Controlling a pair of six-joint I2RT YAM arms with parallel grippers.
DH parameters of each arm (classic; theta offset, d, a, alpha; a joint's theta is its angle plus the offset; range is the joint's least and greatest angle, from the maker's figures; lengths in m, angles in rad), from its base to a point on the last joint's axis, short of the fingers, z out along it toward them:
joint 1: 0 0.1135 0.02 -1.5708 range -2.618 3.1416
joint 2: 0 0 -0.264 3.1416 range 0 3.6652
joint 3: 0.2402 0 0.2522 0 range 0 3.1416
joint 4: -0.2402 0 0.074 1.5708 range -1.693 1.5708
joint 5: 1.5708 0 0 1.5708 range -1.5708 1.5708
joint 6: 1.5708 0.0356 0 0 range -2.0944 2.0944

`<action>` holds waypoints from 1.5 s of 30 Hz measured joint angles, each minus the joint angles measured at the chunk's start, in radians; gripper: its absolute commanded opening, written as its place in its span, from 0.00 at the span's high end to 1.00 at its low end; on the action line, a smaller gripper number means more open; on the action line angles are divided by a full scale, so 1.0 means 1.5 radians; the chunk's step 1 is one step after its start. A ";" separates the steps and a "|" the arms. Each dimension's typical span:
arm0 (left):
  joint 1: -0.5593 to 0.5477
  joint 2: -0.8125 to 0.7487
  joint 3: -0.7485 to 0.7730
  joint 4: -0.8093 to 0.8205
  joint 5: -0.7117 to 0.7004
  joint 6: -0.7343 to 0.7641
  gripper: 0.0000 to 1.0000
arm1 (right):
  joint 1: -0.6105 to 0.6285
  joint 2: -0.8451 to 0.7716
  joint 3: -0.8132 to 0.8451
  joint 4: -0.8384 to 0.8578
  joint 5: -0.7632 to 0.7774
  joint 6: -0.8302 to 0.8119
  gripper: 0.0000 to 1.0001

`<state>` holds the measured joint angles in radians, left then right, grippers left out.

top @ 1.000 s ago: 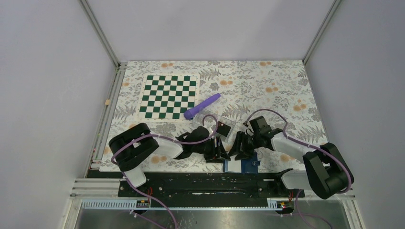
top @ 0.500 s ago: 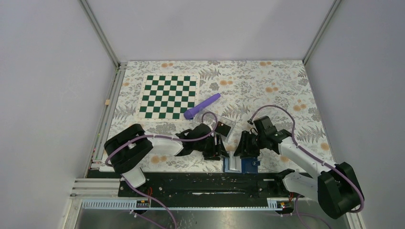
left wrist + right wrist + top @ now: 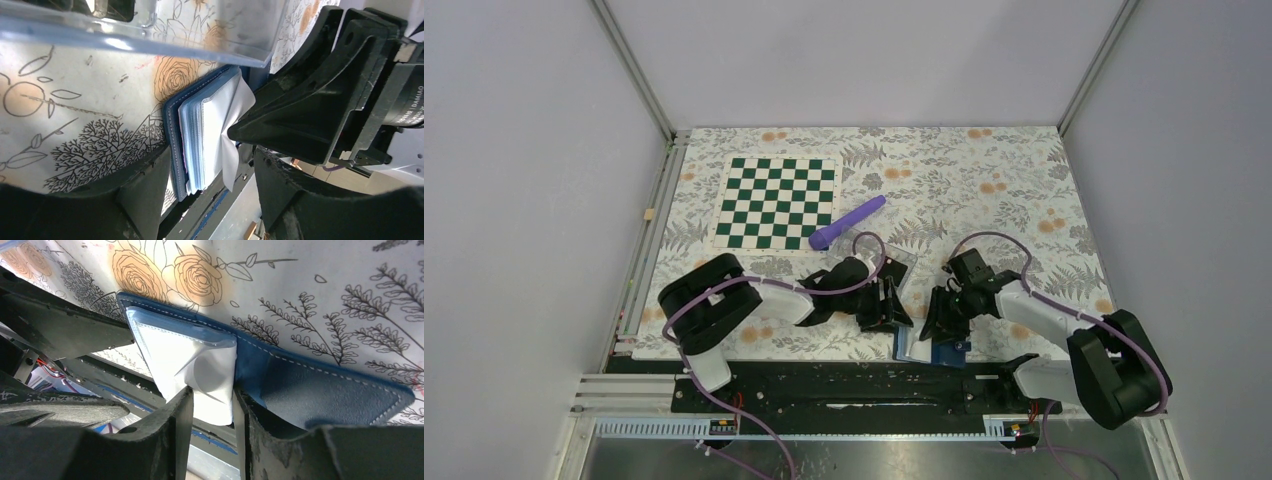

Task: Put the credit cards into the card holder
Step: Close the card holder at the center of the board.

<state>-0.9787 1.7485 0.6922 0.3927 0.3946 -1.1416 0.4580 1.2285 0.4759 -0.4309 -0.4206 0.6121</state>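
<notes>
The navy card holder (image 3: 942, 350) lies open at the table's near edge, its pale pocket leaves (image 3: 172, 342) stacked on its left half. My right gripper (image 3: 212, 407) stands over it with the jaws narrowly apart, and one pale leaf is curled up between them, touching both fingers. The top view shows this gripper (image 3: 932, 322) too. My left gripper (image 3: 890, 306) is open and empty just left of the holder, its fingers (image 3: 142, 192) straddling the holder's edge (image 3: 172, 150). A dark credit card (image 3: 890, 268) lies in the clear tray (image 3: 876, 252).
A purple pen-like tube (image 3: 848, 221) lies beside the green chessboard mat (image 3: 776, 202) at the back left. The clear tray's wall (image 3: 150, 40) is close behind my left gripper. The black base rail (image 3: 844, 385) runs along the table's near edge.
My left gripper has hardly moved. My right arm's elbow swung out and came back, and its gripper stayed at the holder.
</notes>
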 measured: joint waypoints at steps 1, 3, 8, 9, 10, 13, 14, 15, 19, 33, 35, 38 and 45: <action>0.002 0.002 -0.002 0.008 0.003 -0.004 0.38 | 0.000 0.008 0.002 0.003 -0.006 0.001 0.59; 0.005 0.003 -0.011 0.031 0.006 -0.008 0.38 | 0.000 0.019 0.006 0.004 -0.014 0.002 0.59; 0.008 -0.001 -0.037 0.079 0.005 -0.012 0.40 | 0.000 0.034 0.003 0.020 -0.041 0.013 0.58; 0.009 -0.001 -0.041 0.086 0.005 -0.013 0.40 | 0.000 0.038 0.001 0.025 -0.051 0.016 0.58; 0.010 -0.001 -0.044 0.093 0.005 -0.013 0.40 | 0.000 0.041 -0.001 0.030 -0.060 0.019 0.57; 0.010 -0.001 -0.050 0.107 0.004 -0.015 0.42 | 0.000 0.047 -0.010 0.049 -0.086 0.031 0.57; 0.010 -0.001 -0.052 0.109 0.004 -0.015 0.42 | 0.000 0.048 -0.013 0.055 -0.094 0.034 0.57; 0.010 -0.001 -0.052 0.109 0.004 -0.015 0.43 | 0.000 0.049 -0.016 0.059 -0.099 0.039 0.57; 0.010 -0.002 -0.052 0.103 0.003 -0.009 0.45 | 0.000 0.049 -0.020 0.069 -0.110 0.047 0.56; 0.003 -0.074 -0.078 0.141 0.002 0.005 0.46 | 0.003 0.050 -0.028 0.103 -0.125 0.057 0.55; 0.002 -0.076 -0.078 0.152 0.006 0.006 0.45 | 0.003 0.050 -0.030 0.112 -0.130 0.058 0.55; 0.002 -0.072 -0.078 0.158 0.009 0.005 0.45 | 0.004 0.051 -0.032 0.118 -0.133 0.060 0.55; 0.002 -0.068 -0.077 0.139 -0.001 0.030 0.45 | 0.004 0.054 -0.033 0.124 -0.135 0.064 0.55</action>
<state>-0.9764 1.6459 0.5762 0.6018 0.3939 -1.0966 0.4637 1.3102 0.4267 -0.2447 -0.6228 0.7082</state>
